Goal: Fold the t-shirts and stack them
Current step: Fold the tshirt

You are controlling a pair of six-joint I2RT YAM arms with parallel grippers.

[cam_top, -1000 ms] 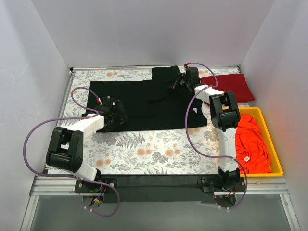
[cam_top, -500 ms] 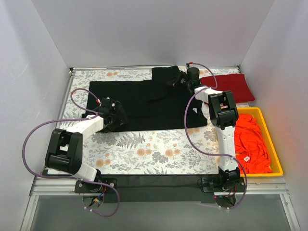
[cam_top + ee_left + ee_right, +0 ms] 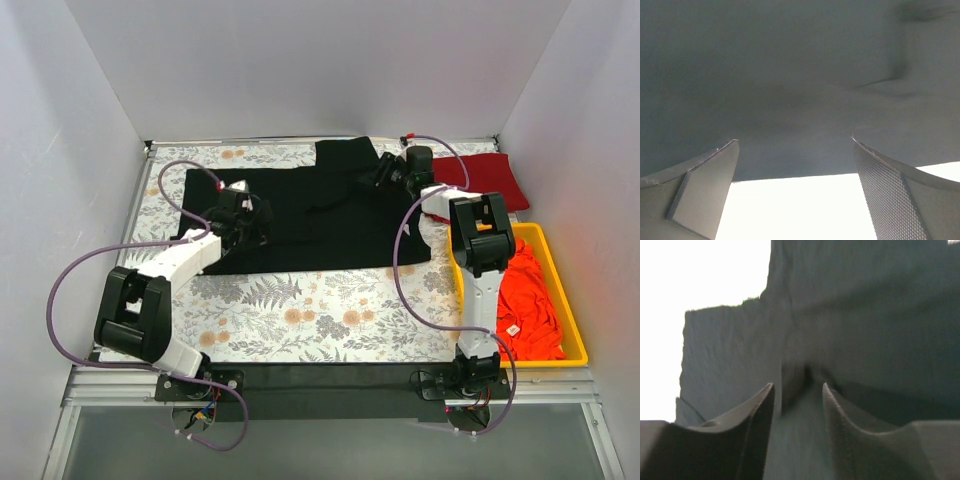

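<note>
Now the left hand [image 3: 250, 215] gapes wide and the right hand [image 3: 385, 172] stands part-open over the black t-shirt [image 3: 300, 215]; grip matching hems, fold evenly.

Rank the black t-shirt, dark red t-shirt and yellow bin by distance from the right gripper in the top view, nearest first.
1. black t-shirt: lies right beneath the right gripper, spread over the middle of the table.
2. dark red t-shirt: to the gripper's right, at the far right corner.
3. yellow bin: on the right edge, nearer the arm bases.
</note>
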